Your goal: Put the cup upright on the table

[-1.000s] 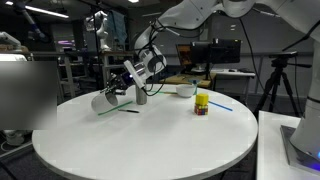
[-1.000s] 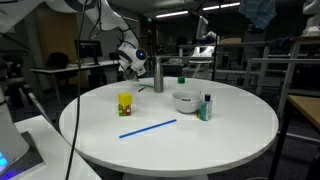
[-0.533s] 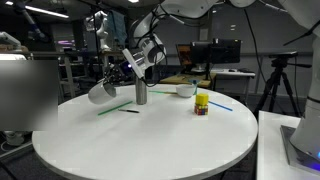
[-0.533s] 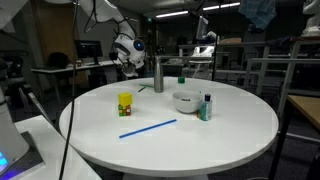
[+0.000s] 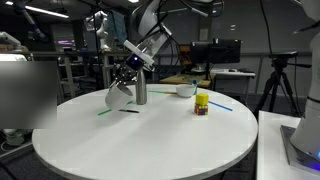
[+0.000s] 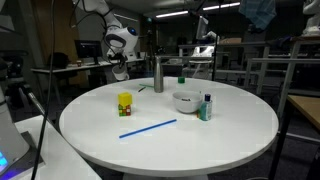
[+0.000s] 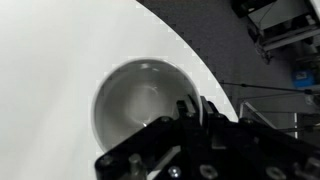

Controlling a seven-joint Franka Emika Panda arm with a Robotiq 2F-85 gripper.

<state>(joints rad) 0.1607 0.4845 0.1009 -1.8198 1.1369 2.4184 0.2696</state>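
Note:
The pale grey-white cup (image 5: 118,97) hangs from my gripper (image 5: 126,82) just above the round white table (image 5: 150,140), mouth tilted upward, close beside the steel bottle (image 5: 141,90). In the wrist view I look into the cup's open mouth (image 7: 138,100). My gripper's fingers (image 7: 190,108) are shut on its rim, with the table top (image 7: 50,50) beneath. In an exterior view the gripper (image 6: 118,68) is at the table's far edge (image 6: 200,140), and I can make the cup out there.
A yellow-green block (image 5: 201,103), a white bowl (image 5: 186,90) and a blue straw (image 6: 148,128) lie on the table. The steel bottle (image 6: 158,75), a small blue-capped bottle (image 6: 206,107) and a green block (image 6: 181,76) stand there too.
My gripper lifted the cup a little and carried it nearer the steel bottle.

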